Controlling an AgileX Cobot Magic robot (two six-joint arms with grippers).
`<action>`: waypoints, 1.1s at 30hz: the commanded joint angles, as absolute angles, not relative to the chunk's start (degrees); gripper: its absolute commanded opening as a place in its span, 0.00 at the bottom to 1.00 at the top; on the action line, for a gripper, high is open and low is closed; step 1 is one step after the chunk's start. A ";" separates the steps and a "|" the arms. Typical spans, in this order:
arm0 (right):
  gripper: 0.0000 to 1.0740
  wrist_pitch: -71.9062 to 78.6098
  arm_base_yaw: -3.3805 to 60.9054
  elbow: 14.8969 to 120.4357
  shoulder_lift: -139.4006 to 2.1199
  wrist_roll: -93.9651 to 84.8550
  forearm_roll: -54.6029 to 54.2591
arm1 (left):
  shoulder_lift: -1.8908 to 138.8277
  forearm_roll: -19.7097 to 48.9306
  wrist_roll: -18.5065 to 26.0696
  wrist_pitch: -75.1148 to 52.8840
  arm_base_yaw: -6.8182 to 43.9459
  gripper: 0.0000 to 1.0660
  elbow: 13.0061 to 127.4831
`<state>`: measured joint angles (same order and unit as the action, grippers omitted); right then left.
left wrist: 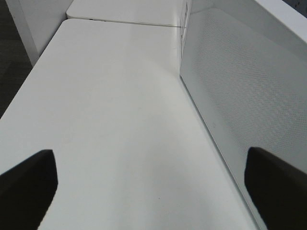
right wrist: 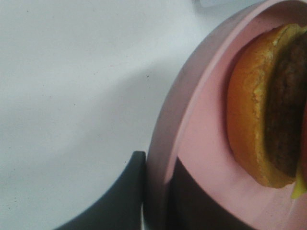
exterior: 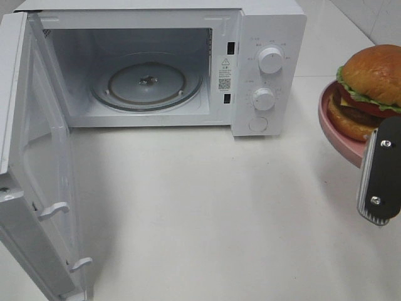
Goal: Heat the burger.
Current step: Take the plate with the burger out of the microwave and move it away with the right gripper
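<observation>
My right gripper [right wrist: 156, 191] pinches the rim of the pink plate [exterior: 335, 128] with the burger [exterior: 369, 88] on it. My left gripper [left wrist: 148, 184] is wide apart beside the microwave [exterior: 188, 63].

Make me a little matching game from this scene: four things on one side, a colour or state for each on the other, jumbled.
Things:
1. microwave door
2. plate
3. left gripper
4. burger

States:
A. pink, pinched at its rim by the right gripper
B. swung wide open
C. sitting on the plate
D. jaws apart, holding nothing

Pairs: 1-B, 2-A, 3-D, 4-C
</observation>
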<state>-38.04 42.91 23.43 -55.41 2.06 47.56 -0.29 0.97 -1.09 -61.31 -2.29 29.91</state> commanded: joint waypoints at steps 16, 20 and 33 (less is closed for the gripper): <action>0.00 -49.05 42.86 25.67 -73.85 38.62 56.61 | -1.32 1.09 -0.97 -61.25 -2.23 0.92 29.68; 0.00 -49.10 42.86 26.70 -76.78 44.12 56.61 | -1.32 1.09 -0.97 -61.25 -2.23 0.92 29.68; 0.01 -48.93 42.69 30.88 -89.50 58.90 56.61 | -1.32 1.09 -0.97 -61.25 -2.23 0.92 29.68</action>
<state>-46.52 42.91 30.42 -89.44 58.04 53.63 -0.29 0.97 -1.09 -61.31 -2.29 29.91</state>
